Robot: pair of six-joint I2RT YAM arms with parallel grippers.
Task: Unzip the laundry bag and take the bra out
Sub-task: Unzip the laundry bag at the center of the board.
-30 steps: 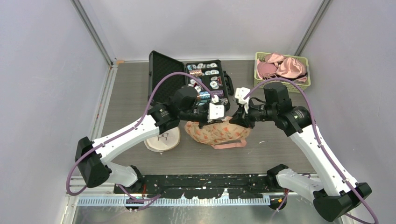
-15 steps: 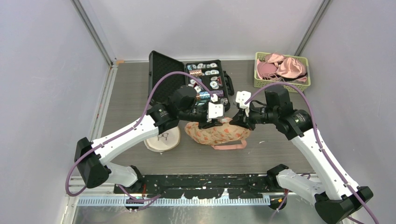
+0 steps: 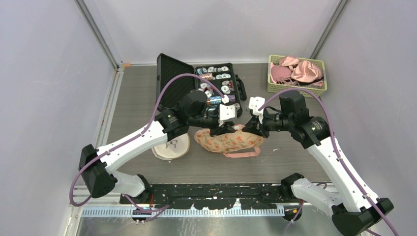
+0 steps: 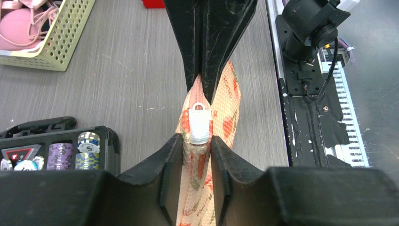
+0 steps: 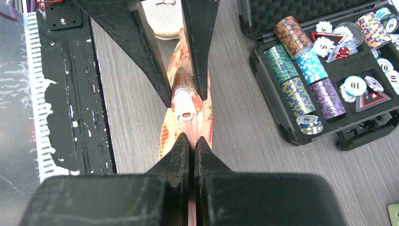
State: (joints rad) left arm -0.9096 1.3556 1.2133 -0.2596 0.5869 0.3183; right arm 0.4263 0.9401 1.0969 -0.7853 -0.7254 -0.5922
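The laundry bag (image 3: 227, 141), peach mesh with orange flowers, lies at the table's middle between both arms. Its white zipper pull (image 4: 199, 123) sits on the raised top ridge. My left gripper (image 4: 196, 137) stands slightly open, straddling that ridge just behind the pull, and mesh fills the gap between its fingers. From the opposite side my right gripper (image 5: 192, 138) is shut on the pink zipper tape of the bag, a little short of the pull (image 5: 183, 113). The bra is hidden. A pink strap (image 3: 242, 153) loops out at the bag's front.
An open black case of poker chips (image 3: 216, 81) stands just behind the bag. A green basket (image 3: 272, 84) of pink garments is at the back right. A white round pouch (image 3: 171, 146) lies to the left of the bag. The black mounting rail (image 3: 216, 189) runs along the near edge.
My left gripper's jaws have come apart from a tight pinch on the bag's ridge. The right gripper has closed fully on the zipper tape. The bag's top is at about the same height.
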